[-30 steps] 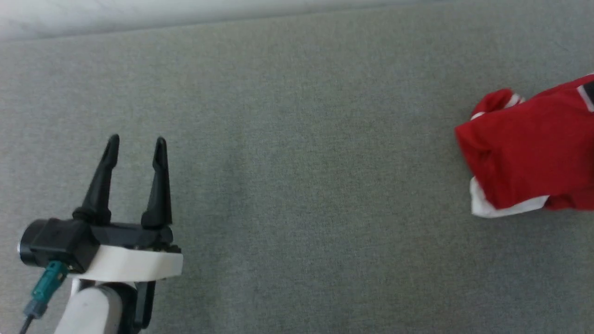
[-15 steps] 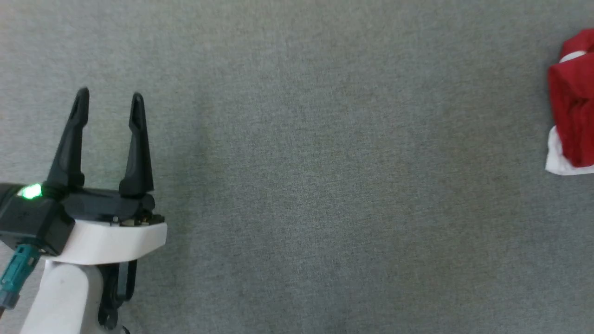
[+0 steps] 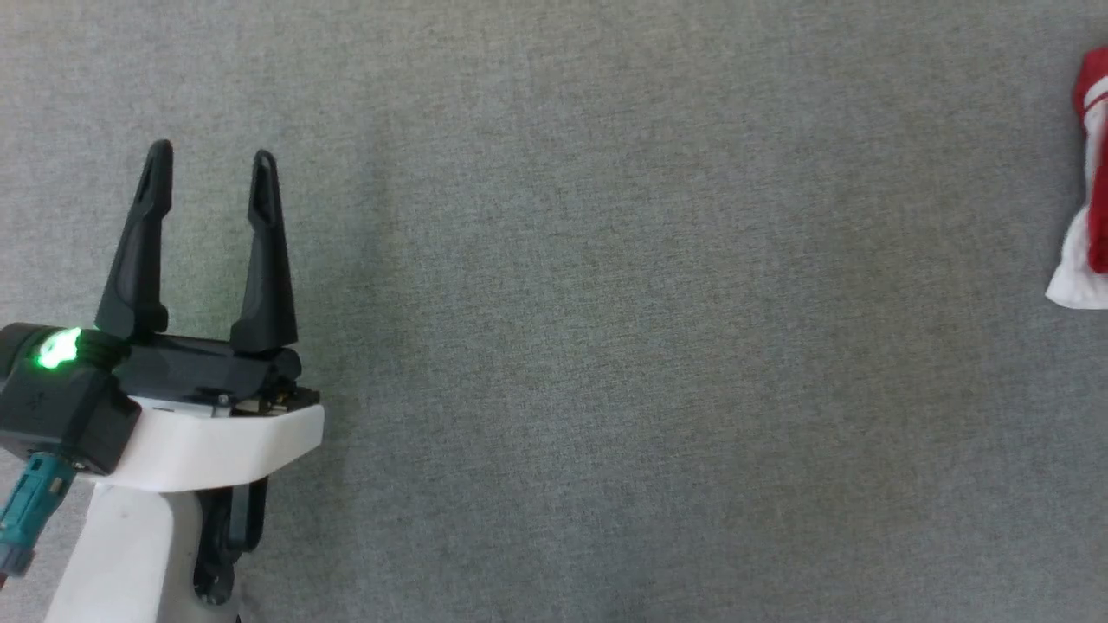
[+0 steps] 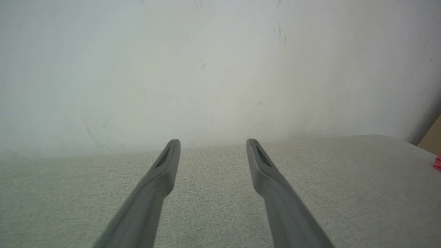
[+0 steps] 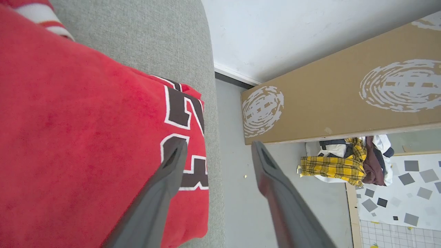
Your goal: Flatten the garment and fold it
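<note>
Grey fabric surface (image 3: pixel 606 346) takes up most of head view, w/ white wall (image 4: pixel 206 69) behind it in left wrist view. Red garment (image 5: pixel 86 137), black "23" showing, lies at the surface's right edge, next to the drop to the floor. Cardboard panel (image 5: pixel 344 89) stands on the floor beyond. L gripper (image 3: pixel 212 154): fingers spread, empty, over bare surface, well apart from garment. R gripper (image 5: pixel 218 142): released, nothing btwn fingers, one finger over the "23". Small clothes pile (image 5: pixel 344 162) w/ yellow plaid by the panel.

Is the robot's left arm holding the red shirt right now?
No, the left gripper has open, empty jaws over the grey surface, far from the red T-shirt.
</note>
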Controlling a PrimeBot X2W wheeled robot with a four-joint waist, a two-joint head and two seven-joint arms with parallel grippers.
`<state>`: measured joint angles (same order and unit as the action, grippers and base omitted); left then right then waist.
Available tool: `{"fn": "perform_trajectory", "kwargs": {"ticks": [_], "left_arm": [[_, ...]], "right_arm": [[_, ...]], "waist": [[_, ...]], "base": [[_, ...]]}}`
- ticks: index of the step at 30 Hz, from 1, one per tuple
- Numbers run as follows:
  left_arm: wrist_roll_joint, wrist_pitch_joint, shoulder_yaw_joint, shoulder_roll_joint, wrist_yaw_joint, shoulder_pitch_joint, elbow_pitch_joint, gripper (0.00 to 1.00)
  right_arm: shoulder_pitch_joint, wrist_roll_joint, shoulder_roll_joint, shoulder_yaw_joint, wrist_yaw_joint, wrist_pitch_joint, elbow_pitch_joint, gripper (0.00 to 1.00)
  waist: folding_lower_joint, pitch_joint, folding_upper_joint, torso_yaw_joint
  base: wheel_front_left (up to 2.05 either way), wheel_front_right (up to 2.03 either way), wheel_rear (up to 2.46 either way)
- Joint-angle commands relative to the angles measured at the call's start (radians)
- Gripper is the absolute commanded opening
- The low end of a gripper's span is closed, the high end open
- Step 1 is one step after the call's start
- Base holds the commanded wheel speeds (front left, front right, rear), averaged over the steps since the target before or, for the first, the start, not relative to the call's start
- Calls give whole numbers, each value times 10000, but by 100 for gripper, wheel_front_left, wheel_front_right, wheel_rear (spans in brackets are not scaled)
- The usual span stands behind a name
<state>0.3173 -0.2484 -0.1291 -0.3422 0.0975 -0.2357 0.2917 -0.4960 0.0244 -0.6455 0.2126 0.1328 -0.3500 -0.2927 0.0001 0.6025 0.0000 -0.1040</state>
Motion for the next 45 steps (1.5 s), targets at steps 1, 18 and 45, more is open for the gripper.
{"fn": "perform_trajectory", "kwargs": {"ticks": [1,18,45], "left_arm": [[1,-80,8,44,-44,-84,-62,100],[-261,-131,229,898,146,1422,-899,100],[-344,-109,-155,1485,-254,3309,-2597,100]], "right_arm": [[-162,48,89,64,-21,208,-196,100],[2571,-633,3513,-224,-21,3115,1109,100],[5185,-280,5926,-1169,-21,4921,2491,100]], "waist": [[-1,-171,0,-17],[-1,-2832,0,92],[-1,-6003,0,749]], "base": [[0,0,0],[0,0,0],[0,0,0]]}}
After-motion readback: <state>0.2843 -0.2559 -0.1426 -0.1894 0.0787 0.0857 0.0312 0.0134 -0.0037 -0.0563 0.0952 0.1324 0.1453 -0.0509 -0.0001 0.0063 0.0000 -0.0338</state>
